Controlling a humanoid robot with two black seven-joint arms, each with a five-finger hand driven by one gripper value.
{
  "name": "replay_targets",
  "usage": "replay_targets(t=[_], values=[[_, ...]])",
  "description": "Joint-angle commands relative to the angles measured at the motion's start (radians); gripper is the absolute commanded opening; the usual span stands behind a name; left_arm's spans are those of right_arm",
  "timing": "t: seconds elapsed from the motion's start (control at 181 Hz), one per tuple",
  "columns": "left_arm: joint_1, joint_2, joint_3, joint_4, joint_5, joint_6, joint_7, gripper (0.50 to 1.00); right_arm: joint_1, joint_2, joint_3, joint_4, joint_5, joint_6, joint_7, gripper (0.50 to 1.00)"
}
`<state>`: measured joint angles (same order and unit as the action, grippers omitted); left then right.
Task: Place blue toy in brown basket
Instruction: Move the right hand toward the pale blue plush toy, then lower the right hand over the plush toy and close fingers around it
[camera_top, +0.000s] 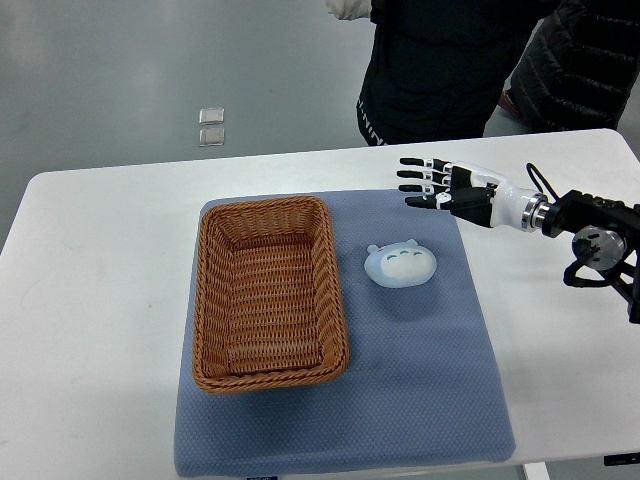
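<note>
Nearest the camera lay the blue-grey mat, spread over the white counter and carrying both of the task's things. On its left part sat the brown wicker basket, rectangular, its long side running away from the camera, with nothing inside it. Just beside the basket's right rim, apart from it by a strip of bare mat, rested the blue toy, a small rounded plush-looking figure with two little ears pointing left and up.

Reaching in from the picture's right edge, the right robot hand hovered beyond and to the right of the toy, near the mat's far right corner, fingers stretched out flat toward the left and holding nothing. No left arm showed. A person in dark clothing stood at the far side of the counter, clear of the work.

The step in hand appeared to be the approach for the grasp. To do it well, the robot hand probably needed to come down toward the camera and over the toy, then close from above across its short width, thumb on one side and fingers on the other. Since the toy looked soft and rounded, a shallow pinch could slip off. The lift would have to clear the basket's raised rim before the release over the middle.
</note>
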<state>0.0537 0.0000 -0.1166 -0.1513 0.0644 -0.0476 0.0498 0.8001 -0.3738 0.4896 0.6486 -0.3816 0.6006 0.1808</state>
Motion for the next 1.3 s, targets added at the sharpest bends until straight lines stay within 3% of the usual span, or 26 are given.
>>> replay_targets(t=[0.0, 0.375, 0.628, 0.838, 1.036, 1.295], values=[[0.000, 0.000, 0.000, 0.001, 0.000, 0.000, -0.001, 1.000, 0.001, -0.023, 0.000, 0.023, -0.102, 0.010, 0.031, 0.915], [0.000, 0.000, 0.000, 0.001, 0.000, 0.000, -0.001, 1.000, 0.033, -0.119, 0.000, 0.177, -0.480, 0.010, 0.127, 0.915], [0.002, 0.000, 0.000, 0.001, 0.000, 0.000, 0.001, 1.000, 0.050, -0.140, -0.003, 0.299, -0.751, 0.010, 0.150, 0.915], [0.000, 0.000, 0.000, 0.001, 0.000, 0.000, -0.001, 1.000, 0.048, -0.137, -0.020, 0.387, -0.898, -0.111, 0.150, 0.915], [0.000, 0.000, 0.000, 0.001, 0.000, 0.000, 0.001, 1.000, 0.036, -0.128, -0.052, 0.391, -0.956, -0.214, 0.152, 0.915], [0.000, 0.000, 0.000, 0.001, 0.000, 0.000, -0.001, 1.000, -0.004, -0.123, -0.091, 0.390, -0.974, -0.291, 0.150, 0.915]])
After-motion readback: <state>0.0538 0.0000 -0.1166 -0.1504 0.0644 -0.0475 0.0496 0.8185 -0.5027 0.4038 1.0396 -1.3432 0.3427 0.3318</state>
